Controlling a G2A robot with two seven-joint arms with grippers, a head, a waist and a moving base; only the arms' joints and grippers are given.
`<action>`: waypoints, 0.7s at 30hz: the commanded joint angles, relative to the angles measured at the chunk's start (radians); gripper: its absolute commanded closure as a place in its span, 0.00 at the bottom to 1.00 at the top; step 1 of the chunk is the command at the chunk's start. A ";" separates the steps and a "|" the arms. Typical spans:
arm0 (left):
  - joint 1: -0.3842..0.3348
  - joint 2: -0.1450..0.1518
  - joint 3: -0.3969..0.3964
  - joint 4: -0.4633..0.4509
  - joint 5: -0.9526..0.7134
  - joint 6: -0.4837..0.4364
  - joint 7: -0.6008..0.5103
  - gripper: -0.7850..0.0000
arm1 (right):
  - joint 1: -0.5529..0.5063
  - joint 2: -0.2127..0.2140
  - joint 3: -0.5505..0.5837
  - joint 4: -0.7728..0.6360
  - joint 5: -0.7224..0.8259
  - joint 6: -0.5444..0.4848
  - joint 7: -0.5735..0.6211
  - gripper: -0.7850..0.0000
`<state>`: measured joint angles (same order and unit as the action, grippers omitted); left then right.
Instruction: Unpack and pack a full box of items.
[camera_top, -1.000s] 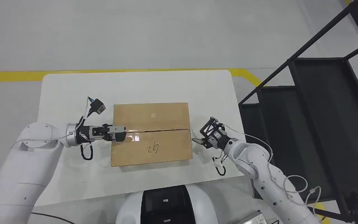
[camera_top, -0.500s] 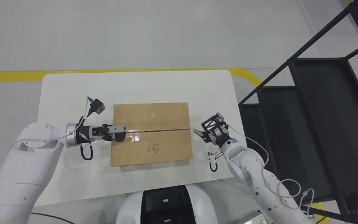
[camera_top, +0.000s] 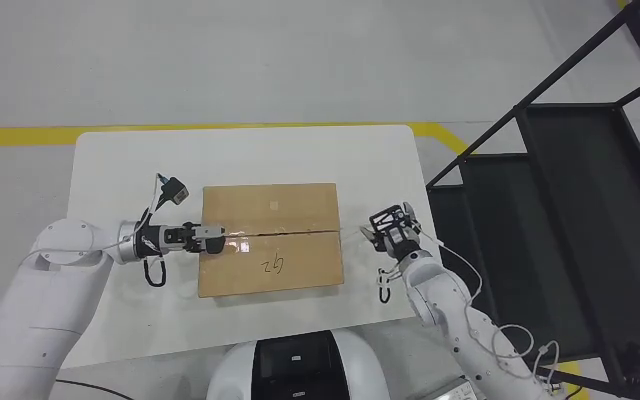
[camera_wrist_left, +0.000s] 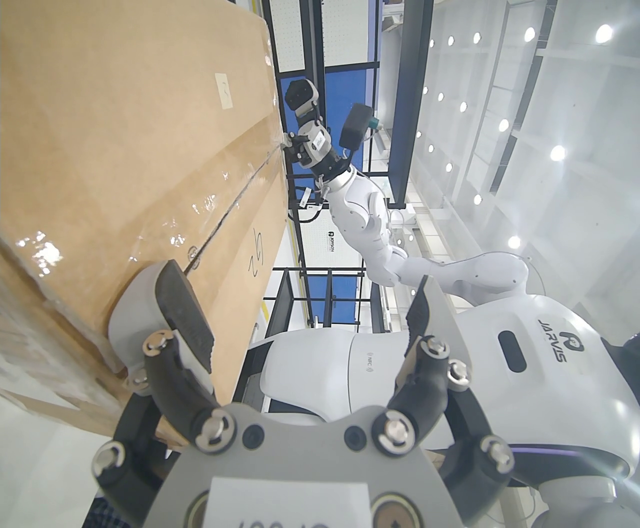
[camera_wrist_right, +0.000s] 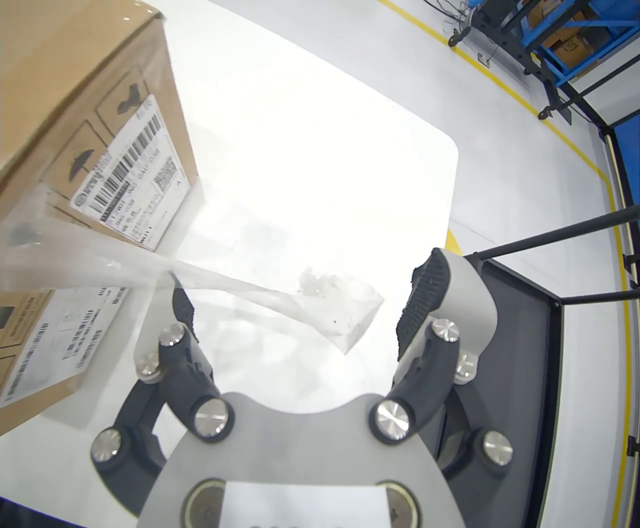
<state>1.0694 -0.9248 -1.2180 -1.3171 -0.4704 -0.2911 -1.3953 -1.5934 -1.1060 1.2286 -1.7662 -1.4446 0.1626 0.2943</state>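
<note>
Bright ceiling lamps (camera_wrist_left: 557, 152) — table (camera_wrist_right: 310, 190) glares white.

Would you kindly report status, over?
Left gripper open, one finger at box edge. Right gripper open, tape strip from box end lying between its fingers. Flaps shut.

The cardboard box (camera_top: 270, 238) is shut, so whatever's in it is hidden. Both wrist views chop the box off at the frame edge. In the right wrist view the clear tape strip (camera_wrist_right: 340, 310) smears out toward the box and covers the tip of one finger (camera_wrist_right: 186, 312) of the right gripper (camera_wrist_right: 302, 285). Can't tell if it's stuck there. The print on the shipping label (camera_wrist_right: 125, 170) is too small to read. From the top the tape is barely a hairline.
</note>
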 joint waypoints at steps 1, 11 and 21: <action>0.001 0.001 -0.001 0.000 0.002 0.000 0.001 0.00 | 0.004 -0.004 0.007 0.019 0.012 0.023 -0.004 0.00; 0.005 0.003 -0.003 -0.004 0.001 0.003 -0.002 0.00 | 0.006 -0.015 0.034 0.072 0.082 0.012 -0.042 0.00; -0.001 0.002 0.007 0.000 -0.003 0.002 -0.003 0.00 | -0.041 -0.014 0.044 0.013 0.129 -0.128 -0.101 0.00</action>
<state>1.0694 -0.9231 -1.2122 -1.3176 -0.4722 -0.2882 -1.3965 -1.6305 -1.1199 1.2673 -1.7493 -1.3264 0.0372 0.2000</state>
